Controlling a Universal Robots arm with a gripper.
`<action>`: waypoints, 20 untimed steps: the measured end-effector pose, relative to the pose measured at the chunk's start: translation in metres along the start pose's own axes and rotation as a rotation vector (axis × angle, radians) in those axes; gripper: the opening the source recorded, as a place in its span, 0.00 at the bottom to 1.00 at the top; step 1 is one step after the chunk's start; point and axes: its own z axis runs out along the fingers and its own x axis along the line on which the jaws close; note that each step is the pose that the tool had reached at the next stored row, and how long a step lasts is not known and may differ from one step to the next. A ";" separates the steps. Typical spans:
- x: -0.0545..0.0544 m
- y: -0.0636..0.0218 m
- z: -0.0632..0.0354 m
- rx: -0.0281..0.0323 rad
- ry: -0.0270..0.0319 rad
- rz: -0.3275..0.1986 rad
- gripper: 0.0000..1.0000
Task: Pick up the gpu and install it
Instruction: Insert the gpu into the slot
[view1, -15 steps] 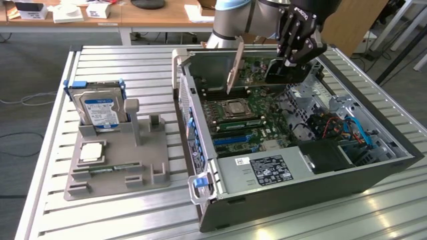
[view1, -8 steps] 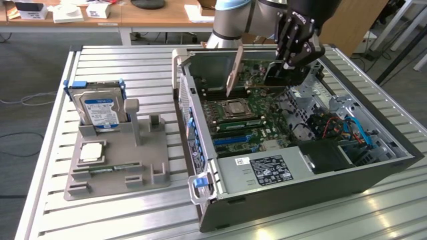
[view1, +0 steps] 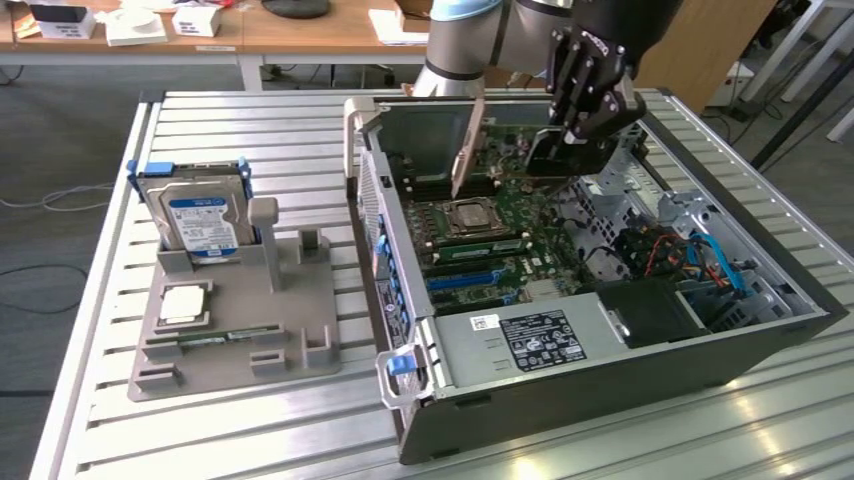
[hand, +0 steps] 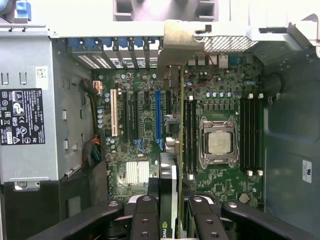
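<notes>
The gpu (hand: 168, 175) is showing edge-on in the wrist view, so both its faces are lying out of sight. Its near end is running off the picture's edge between the fingers (hand: 145, 215) of the gripper (hand: 172, 217) clamping it. The card is also covering the motherboard (hand: 135, 115) slots directly behind it.

In the exterior view, at the computer case's (view1: 574, 400) twelve o'clock, the arm (view1: 461, 40) is being cut off by the picture's edge, and the gripper is blocking the card's upper edge. Print on the power supply label (view1: 534, 340) is coming out too small to read. The same is happening on the hard drive (view1: 200, 215), at the case's nine o'clock. Toward eleven o'clock, white boxes (view1: 196, 20) on the desk (view1: 320, 35) are being cropped.
</notes>
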 end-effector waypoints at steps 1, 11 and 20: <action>0.000 0.0000 0.0006 -0.0001 0.0001 0.000 0.27; 0.000 0.0007 0.0092 -0.0001 0.0001 0.000 0.27; 0.001 0.0021 0.0210 0.0000 0.0000 0.000 0.27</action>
